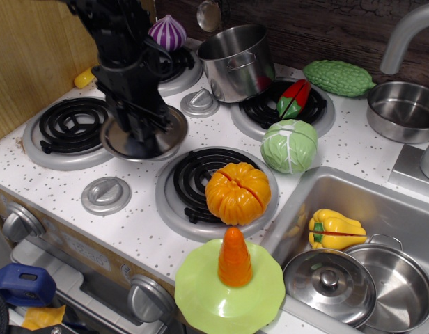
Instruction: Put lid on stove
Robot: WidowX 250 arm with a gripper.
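Gripper [146,132] is clamping the lid [124,144], holding it tilted above the stove [131,226], left of the pumpkin [237,193].

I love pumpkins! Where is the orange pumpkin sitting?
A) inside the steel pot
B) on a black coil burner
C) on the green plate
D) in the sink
B: the orange pumpkin rests on the front right coil burner of the stove.
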